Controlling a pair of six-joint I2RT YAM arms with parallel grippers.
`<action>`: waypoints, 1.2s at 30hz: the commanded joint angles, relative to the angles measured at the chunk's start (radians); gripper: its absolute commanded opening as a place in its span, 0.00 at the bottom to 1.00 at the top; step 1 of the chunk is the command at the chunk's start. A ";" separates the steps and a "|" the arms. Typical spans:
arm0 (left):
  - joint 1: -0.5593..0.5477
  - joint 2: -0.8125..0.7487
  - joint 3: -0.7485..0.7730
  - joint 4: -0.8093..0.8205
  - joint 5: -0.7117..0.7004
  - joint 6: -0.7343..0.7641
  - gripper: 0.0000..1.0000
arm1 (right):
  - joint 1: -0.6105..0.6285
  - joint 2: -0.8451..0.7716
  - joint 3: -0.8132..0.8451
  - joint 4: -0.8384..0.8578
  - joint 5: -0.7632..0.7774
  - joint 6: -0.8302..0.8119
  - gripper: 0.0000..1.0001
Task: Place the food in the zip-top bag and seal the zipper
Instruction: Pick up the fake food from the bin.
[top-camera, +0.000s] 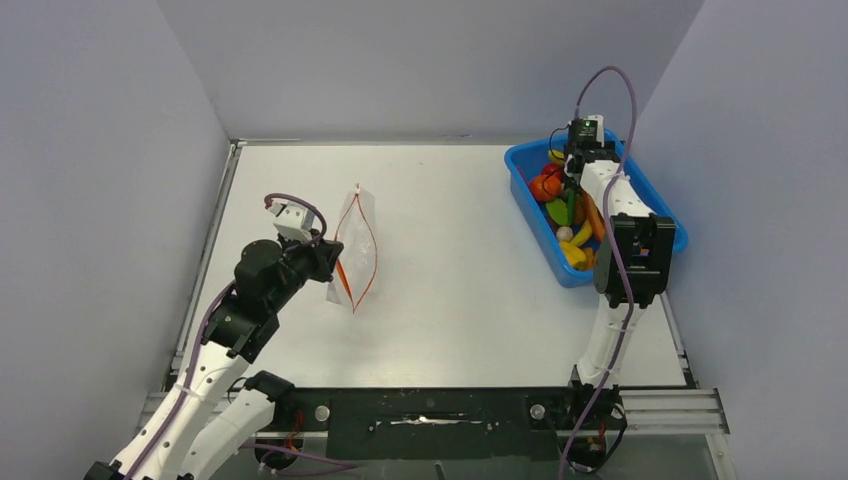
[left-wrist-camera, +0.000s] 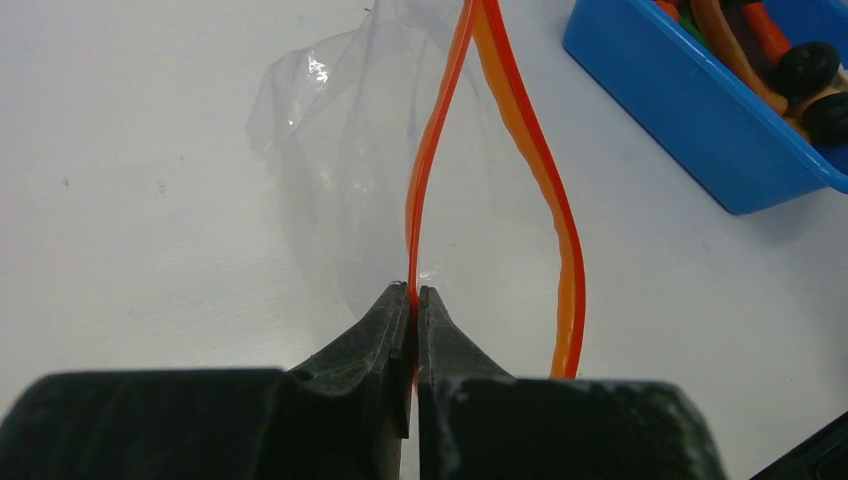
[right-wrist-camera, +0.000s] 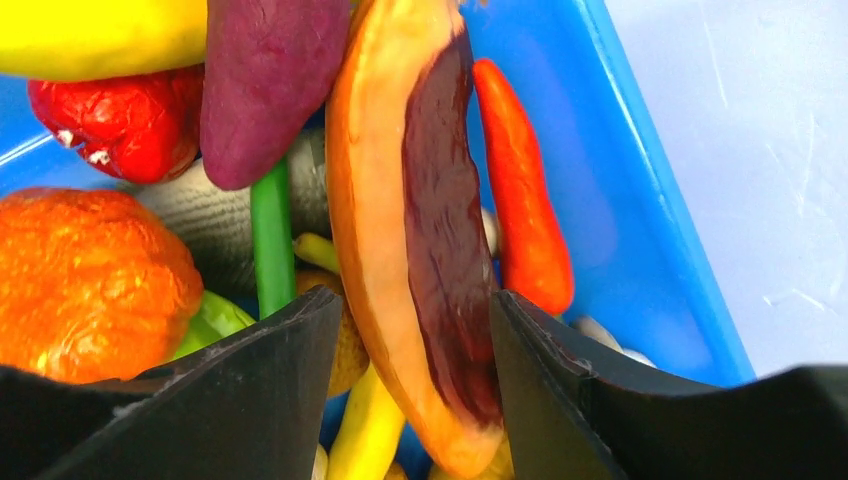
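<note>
Blue tray (top-camera: 537, 218) at white table's (top-camera: 460, 260) far right, perhaps against the wall (top-camera: 760, 150).

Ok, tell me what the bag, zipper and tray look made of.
The bag looks like thin clear plastic film: glossy, creased, table showing through. The zipper seems stiffer smooth red-orange plastic. The tray appears rigid blue plastic, slightly shiny.

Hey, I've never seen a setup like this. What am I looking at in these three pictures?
Two robot arms are bolted to a white table. The wide picture looks down from above; the other two come from cameras on each arm's wrist. The left gripper is pinched shut on the red-orange zipper of a clear zip-top bag, whose mouth gapes open. The right gripper reaches into a blue tray of toy food, its open fingers straddling an orange-and-brown piece, not clearly gripping it.
</note>
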 joint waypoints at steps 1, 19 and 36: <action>0.030 -0.020 0.000 0.054 0.046 -0.018 0.00 | -0.015 0.058 0.110 -0.007 0.037 -0.052 0.57; 0.056 -0.009 -0.008 0.071 0.094 -0.031 0.00 | -0.037 0.168 0.108 -0.037 0.128 -0.060 0.55; 0.058 -0.014 -0.016 0.079 0.089 -0.033 0.00 | -0.023 0.073 0.078 -0.029 0.190 -0.042 0.19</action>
